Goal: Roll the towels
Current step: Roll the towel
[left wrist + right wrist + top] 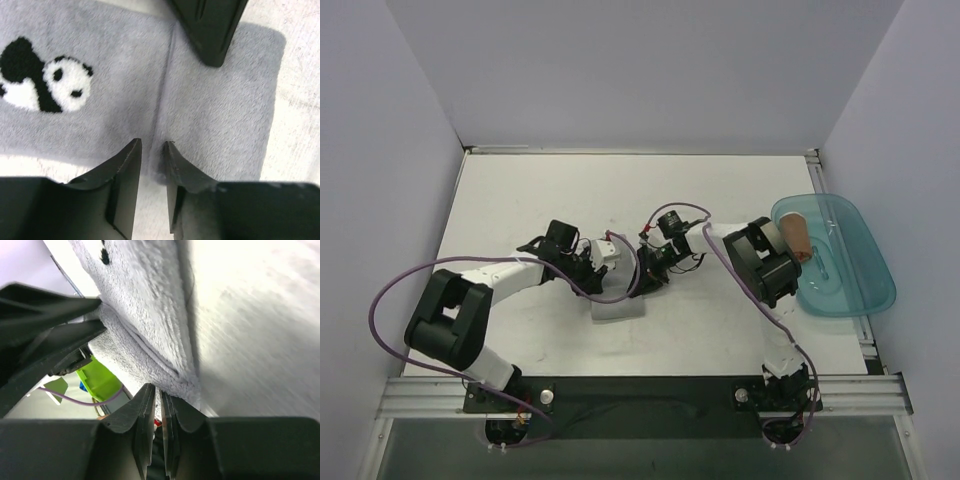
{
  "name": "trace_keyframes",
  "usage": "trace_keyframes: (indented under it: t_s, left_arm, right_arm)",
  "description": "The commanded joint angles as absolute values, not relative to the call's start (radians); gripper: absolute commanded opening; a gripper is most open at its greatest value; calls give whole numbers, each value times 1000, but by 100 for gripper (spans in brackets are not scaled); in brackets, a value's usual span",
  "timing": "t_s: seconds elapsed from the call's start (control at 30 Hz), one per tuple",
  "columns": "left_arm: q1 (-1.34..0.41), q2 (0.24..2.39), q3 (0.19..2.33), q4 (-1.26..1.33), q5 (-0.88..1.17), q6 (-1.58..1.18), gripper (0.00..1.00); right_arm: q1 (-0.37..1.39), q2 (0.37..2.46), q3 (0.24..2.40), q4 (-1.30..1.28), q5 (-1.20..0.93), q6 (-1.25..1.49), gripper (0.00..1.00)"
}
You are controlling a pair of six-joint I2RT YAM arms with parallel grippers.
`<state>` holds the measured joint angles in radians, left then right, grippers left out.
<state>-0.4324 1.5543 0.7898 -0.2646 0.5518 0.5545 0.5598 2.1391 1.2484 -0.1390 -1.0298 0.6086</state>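
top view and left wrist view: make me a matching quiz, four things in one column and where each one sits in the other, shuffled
Things:
1. rust-brown towel
2. grey towel
3. teal tray
4. panda motif

Places:
a. at the right edge of the table
b. on the grey cloth
c. inside the tray
d. in the middle of the table, near its front

Pairs: 1-c, 2-d, 3-a, 4-b

Left gripper (151,147): we see black fingers (125,175).
Towel at its tips: light grey fleecy rectangular towel (215,115); black-and-white panda motif (47,82) left of the tips.
Second towel: rust-brown soft towel roll (798,238).
Tray: translucent teal plastic tray (860,290).
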Motion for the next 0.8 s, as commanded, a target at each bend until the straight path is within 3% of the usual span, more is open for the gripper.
trace_keyframes:
  t_s: [0.0,0.13,0.27,0.3,0.4,0.53,0.77]
  left_arm:
    - [-385,1508,821,-340,606,566,37]
    - [-335,1459,841,-416,626,584,41]
    - [-342,1329,835,-469,638,583,51]
    - [-391,1263,825,-468,608,580,58]
    - [-541,1174,790,-471,379,571,63]
    - [-809,1180,773,-480,164,540,64]
    - [-983,1296,755,-423,-87,535,64]
  right_arm:
    - [555,2146,1270,-187,-922,578,13]
    - [569,2128,1276,-192,-908,571,13]
    - [584,2097,1292,-224,-878,551,14]
    - [595,2095,1295,-230,-868,543,15]
    - [621,2091,1304,-252,-836,537,17]
    - [638,2098,1321,-270,-815,537,21]
    - [635,2115,1331,-284,-801,548,24]
